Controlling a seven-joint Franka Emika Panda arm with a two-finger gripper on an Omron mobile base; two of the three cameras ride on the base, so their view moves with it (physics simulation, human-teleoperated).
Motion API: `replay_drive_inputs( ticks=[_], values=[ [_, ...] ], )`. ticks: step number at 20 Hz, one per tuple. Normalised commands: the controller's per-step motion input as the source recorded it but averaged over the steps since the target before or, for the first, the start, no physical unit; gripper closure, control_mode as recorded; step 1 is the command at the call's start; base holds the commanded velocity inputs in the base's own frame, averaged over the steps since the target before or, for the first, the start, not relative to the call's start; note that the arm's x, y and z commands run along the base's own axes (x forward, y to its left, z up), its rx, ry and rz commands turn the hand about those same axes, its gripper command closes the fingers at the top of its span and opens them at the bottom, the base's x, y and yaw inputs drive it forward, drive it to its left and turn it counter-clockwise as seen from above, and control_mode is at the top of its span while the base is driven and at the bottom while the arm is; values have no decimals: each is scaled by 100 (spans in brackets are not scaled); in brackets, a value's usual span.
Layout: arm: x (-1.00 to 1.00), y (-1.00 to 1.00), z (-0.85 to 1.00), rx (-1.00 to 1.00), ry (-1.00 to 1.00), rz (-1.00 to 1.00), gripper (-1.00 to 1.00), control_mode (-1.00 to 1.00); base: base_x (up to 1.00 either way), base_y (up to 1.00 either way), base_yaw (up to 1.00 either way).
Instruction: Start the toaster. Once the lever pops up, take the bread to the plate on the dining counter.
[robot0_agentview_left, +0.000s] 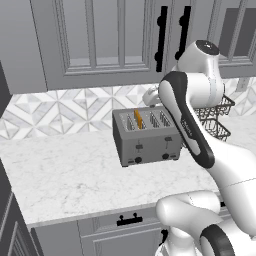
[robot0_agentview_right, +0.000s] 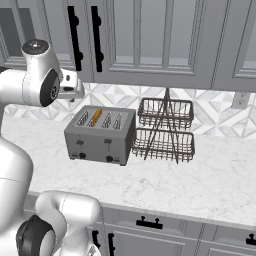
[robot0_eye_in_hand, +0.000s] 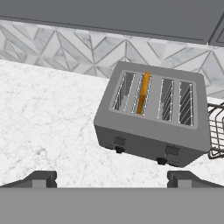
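Left base view: the toaster (robot0_agentview_left: 146, 136) stands on the marble worktop (robot0_agentview_left: 65, 175) near the tiled back wall, with the bread (robot0_agentview_left: 138, 119) seated upright in its second slot from the left and a lever (robot0_agentview_left: 139, 147) on each half of its near face. Right base view: a wire rack (robot0_agentview_right: 165, 131) stands just right of the toaster, touching or nearly so. Hand view: the gripper (robot0_eye_in_hand: 112, 179) hovers above and in front of the toaster, jaws spread wide and holding nothing.

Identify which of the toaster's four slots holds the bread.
The second slot from the left: the bread's orange crust edge shows there, while the toaster's other three slots show bare wire guides.
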Motion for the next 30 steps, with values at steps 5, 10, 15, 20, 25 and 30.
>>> replay_drive_inputs(
  ticks=[5, 10, 15, 20, 25, 30],
  values=[
    [0, 0, 0, 0, 0, 0, -100, -100, 0, 0, 0],
    [0, 0, 0, 0, 0, 0, -100, -100, 0, 0, 0],
    [0, 0, 0, 0, 0, 0, -100, -100, 0, 0, 0],
    [0, 0, 0, 0, 0, 0, -100, -100, 0, 0, 0],
    [0, 0, 0, 0, 0, 0, -100, -100, 0, 0, 0],
    [0, 0, 0, 0, 0, 0, -100, -100, 0, 0, 0]
  ],
)
